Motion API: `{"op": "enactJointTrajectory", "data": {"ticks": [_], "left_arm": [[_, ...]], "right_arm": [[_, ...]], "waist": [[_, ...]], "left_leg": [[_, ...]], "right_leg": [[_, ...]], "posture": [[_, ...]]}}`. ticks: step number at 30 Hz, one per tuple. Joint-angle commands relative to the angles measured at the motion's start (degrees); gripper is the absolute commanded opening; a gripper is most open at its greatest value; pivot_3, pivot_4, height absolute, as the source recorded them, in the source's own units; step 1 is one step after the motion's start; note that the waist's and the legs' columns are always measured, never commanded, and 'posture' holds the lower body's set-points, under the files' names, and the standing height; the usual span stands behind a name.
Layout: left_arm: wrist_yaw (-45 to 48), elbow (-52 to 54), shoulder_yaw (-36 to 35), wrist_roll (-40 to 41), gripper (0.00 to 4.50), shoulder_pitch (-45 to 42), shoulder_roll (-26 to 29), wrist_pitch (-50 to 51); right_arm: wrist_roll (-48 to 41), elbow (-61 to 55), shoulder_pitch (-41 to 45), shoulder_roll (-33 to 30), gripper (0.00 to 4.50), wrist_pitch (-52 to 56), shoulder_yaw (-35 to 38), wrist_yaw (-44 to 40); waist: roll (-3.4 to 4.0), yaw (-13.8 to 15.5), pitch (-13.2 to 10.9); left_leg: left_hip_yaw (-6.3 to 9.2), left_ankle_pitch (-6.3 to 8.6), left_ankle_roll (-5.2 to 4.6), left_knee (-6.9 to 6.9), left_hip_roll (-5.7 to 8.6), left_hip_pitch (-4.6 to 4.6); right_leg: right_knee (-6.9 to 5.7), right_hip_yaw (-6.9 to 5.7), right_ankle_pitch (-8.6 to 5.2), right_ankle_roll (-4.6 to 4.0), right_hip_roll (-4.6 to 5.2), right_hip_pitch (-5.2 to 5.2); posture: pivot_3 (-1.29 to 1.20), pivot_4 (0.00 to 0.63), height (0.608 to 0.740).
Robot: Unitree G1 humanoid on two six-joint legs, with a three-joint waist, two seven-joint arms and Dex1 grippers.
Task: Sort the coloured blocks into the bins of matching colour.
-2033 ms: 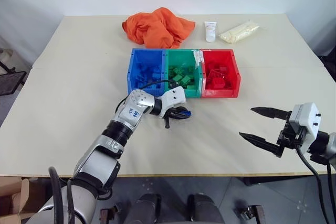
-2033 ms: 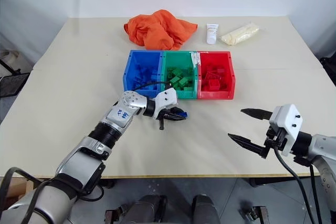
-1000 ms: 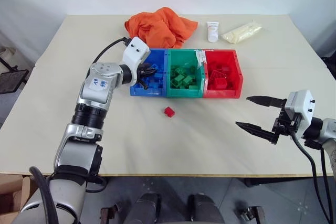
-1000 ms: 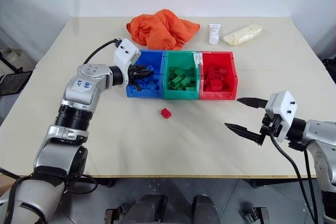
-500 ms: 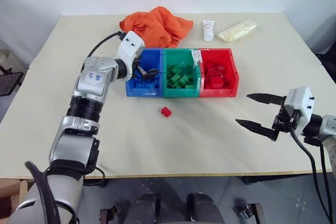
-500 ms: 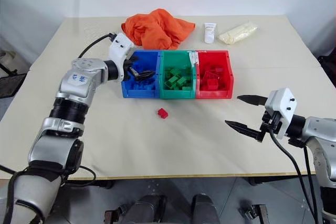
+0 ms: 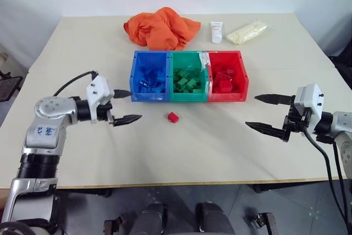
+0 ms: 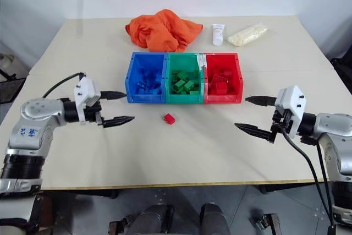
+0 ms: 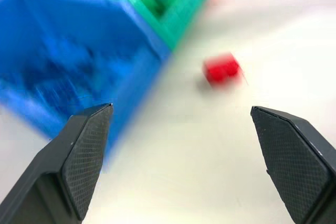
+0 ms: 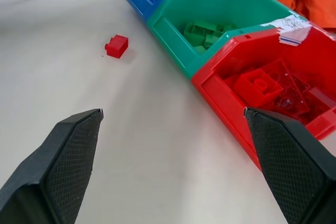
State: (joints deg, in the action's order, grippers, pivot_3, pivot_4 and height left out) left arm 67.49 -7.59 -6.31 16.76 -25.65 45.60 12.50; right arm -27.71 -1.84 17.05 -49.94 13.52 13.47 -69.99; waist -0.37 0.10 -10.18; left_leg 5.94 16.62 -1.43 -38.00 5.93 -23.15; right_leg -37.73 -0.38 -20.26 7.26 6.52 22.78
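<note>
Two end effectors, left (image 7: 126,106) and right (image 7: 268,113), hang spread apart and empty. One red block (image 7: 174,117) lies on the counter (image 7: 181,152) just near of the green bin (image 7: 189,75); best gripped squarely from above, then carried right to the red bin (image 7: 225,76).

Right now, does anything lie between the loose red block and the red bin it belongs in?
Nothing visible does. The red block sits alone on bare table in front of the green bin; the red bin stands just beyond, to the right. Both tools hang open, off to the sides.
</note>
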Motion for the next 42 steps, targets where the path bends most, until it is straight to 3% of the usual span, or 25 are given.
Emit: {"op": "enactJointTrajectory", "data": {"ticks": [1,9,17,23,35,39,42], "left_arm": [[5.95,0.9,-5.06,4.55,4.48,3.55,3.63,-3.12],[9.34,0.05,-5.15,6.16,4.48,5.72,4.37,-4.92],[0.73,-0.58,3.6,-0.99,4.48,-0.17,-5.06,-8.99],[-2.56,-8.55,11.2,-6.67,4.48,-7.0,-13.91,-14.25],[-6.33,-22.89,17.03,-13.88,4.48,-14.28,-20.88,-19.63],[-11.37,-25.89,17.61,-16.7,3.62,-15.85,-22.56,-18.81],[-11.07,-27.11,17.55,-15.97,2.59,-16.77,-23.93,-19.55]], "right_arm": [[-0.72,0.68,0.5,-1.82,4.5,-1.2,1.45,-2.01],[-0.37,1.57,1.66,-1.8,4.5,-1.55,0.82,-2.82],[-0.51,0.19,0.53,-1.46,4.5,-1.23,1.05,-2.15],[-0.76,-1.21,-0.64,-1.05,4.5,-1.01,1.33,-0.93],[-2.09,-5.37,-5.0,-0.66,4.5,-0.56,2.95,2.2],[-2.5,-6.28,-6.08,-0.77,4.5,-0.44,3.41,3.01],[-2.78,-6.88,-6.69,-0.83,4.5,-0.33,3.48,3.54]], "waist": [[0.0,0.06,0.0],[0.02,-0.04,0.01],[0.02,0.18,0.01],[0.01,0.17,0.01],[0.0,0.05,0.0],[0.0,0.57,0.01],[0.0,0.96,0.01]], "left_leg": [[0.0,0.0,0.0,0.01,0.0,0.0],[0.04,0.0,-0.01,0.02,0.01,0.01],[0.03,0.0,-0.01,0.0,0.04,0.01],[0.01,0.0,-0.01,-0.03,0.05,0.0],[-0.02,0.0,-0.01,-0.04,0.06,0.01],[-0.02,-0.01,-0.03,-0.11,0.09,0.01],[-0.03,-0.01,-0.03,-0.12,0.13,0.02]], "right_leg": [[0.01,0.0,0.0,0.0,0.0,0.0],[0.05,-0.01,0.0,-0.01,0.02,-0.04],[-0.04,-0.03,0.0,-0.01,0.02,-0.05],[-0.1,-0.09,0.0,0.0,0.0,-0.06],[-0.15,-0.33,0.0,0.0,-0.01,-0.05],[-0.15,-0.32,0.01,0.01,-0.01,-0.07],[-0.16,-0.32,0.01,0.03,0.0,-0.07]], "posture": [[0.0,0.15,0.74],[0.0,0.15,0.74],[0.0,0.15,0.74],[0.0,0.15,0.74],[0.0,0.15,0.74],[0.0,0.15,0.74],[0.0,0.15,0.74]]}}
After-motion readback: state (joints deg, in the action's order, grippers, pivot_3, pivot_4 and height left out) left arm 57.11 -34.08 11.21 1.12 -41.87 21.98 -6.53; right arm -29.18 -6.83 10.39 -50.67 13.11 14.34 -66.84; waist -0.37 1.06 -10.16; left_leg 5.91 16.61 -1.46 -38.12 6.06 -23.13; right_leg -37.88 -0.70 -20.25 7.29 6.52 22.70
